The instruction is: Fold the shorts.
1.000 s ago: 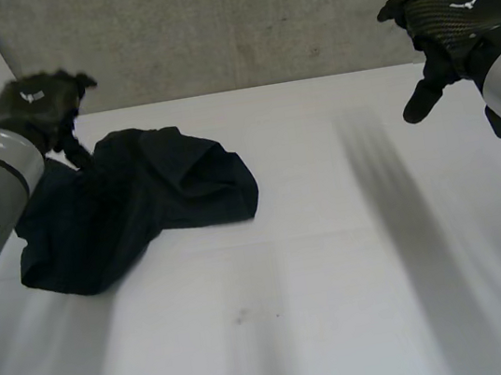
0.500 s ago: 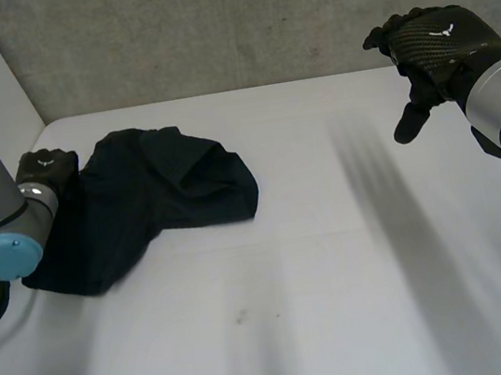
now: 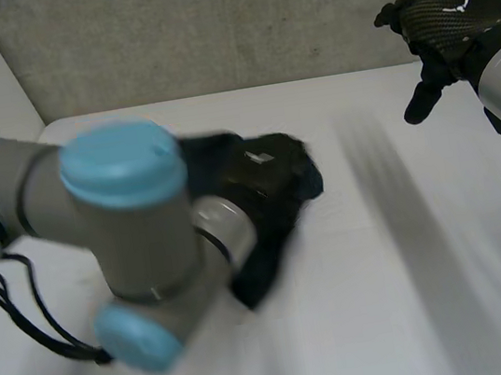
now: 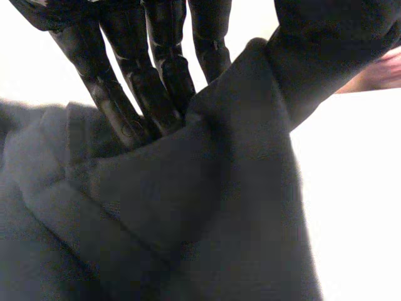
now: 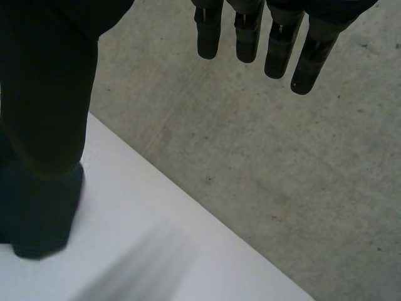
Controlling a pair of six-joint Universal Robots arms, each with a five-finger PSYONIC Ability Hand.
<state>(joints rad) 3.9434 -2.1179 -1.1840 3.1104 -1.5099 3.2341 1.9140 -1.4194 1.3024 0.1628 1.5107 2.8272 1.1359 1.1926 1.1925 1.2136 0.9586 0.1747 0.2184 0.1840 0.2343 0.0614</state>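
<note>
Black shorts (image 4: 188,219) sit pinched in left hand (image 3: 258,172) fingers (image 4: 144,81), partly behind the left arm (image 3: 124,225); right hand (image 3: 447,21) fingers (image 5: 244,37) spread, empty.

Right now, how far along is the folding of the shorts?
Done: nothing; the shorts are still bunched, carried by the left hand over the table, with no neat fold showing. In hand: the left hand pinches a ridge of the cloth between fingers and thumb. The right hand hangs open above the table's far side, holding nothing. Left: flattening the shorts and every fold.
</note>
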